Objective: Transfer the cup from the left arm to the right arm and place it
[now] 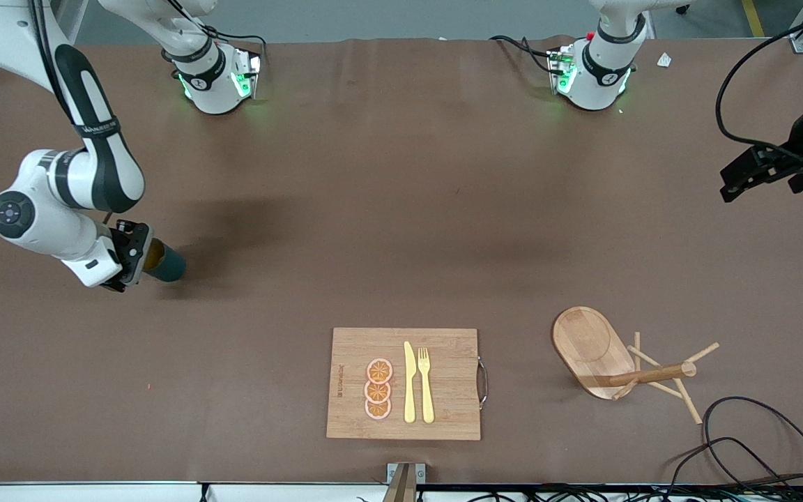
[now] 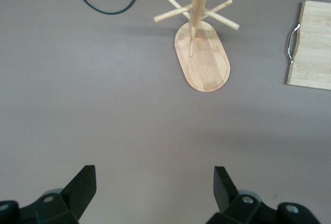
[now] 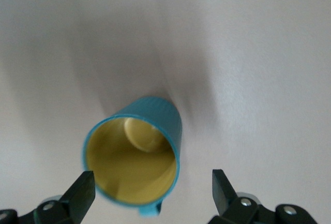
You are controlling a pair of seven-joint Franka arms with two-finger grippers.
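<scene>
Cup [image 3: 135, 159] below right gripper's [image 3: 153, 190] parted fingers [image 3: 83, 193]

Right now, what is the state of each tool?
Left tool: open, holding nothing.
Right tool: open, over the cup, not gripping it.

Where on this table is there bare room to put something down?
The wide middle stretch is bare, between the arm bases and the cutting board. So is the patch between the cup and the board. Crowded: around the wooden mug rack and cables.

arms: white shells, black joint bands | bases: green lights, black cables | jaws: black, angular
</scene>
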